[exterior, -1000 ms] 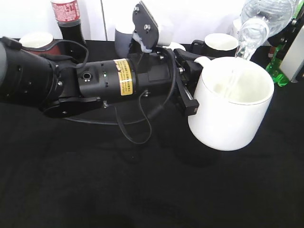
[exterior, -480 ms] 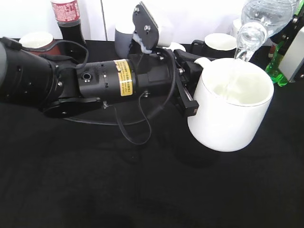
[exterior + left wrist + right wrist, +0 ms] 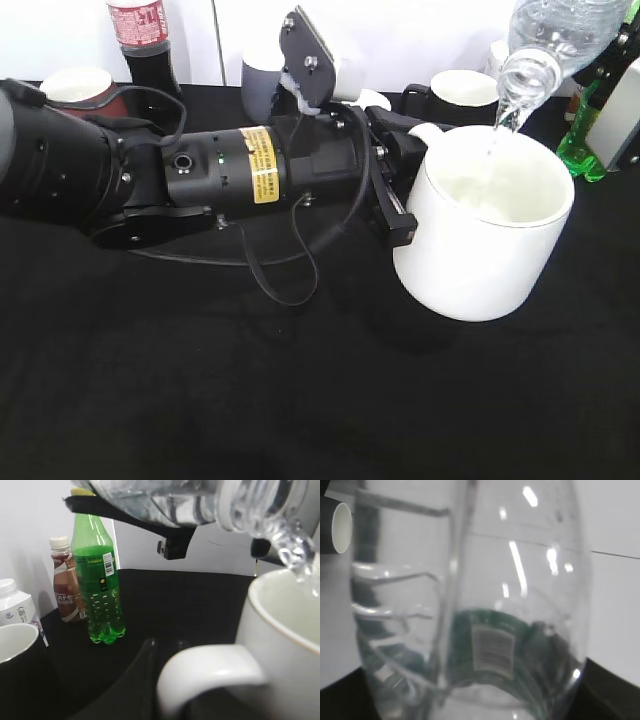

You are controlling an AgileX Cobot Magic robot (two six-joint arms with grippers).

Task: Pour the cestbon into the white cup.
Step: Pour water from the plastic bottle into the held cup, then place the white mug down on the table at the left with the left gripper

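The large white cup (image 3: 485,240) is held tilted above the black table by my left gripper (image 3: 400,175), which is shut on its loop handle (image 3: 210,672). The cestbon (image 3: 555,35), a clear bottle with a dark green label (image 3: 490,650), is tipped neck-down over the cup's rim at the top right. A thin stream of water falls from its mouth (image 3: 295,555) into the cup. My right gripper is shut on the bottle's body; its fingers are mostly hidden behind the bottle in the right wrist view.
A bright green soda bottle (image 3: 97,585) and a brown coffee bottle (image 3: 64,580) stand at the back right. A black mug with white inside (image 3: 462,95), a grey mug (image 3: 262,85), a cola bottle (image 3: 145,40) and a red-brown cup (image 3: 75,90) line the back edge.
The cup has hardly moved. The bottle's mouth has dipped a little and the water stream has thinned.
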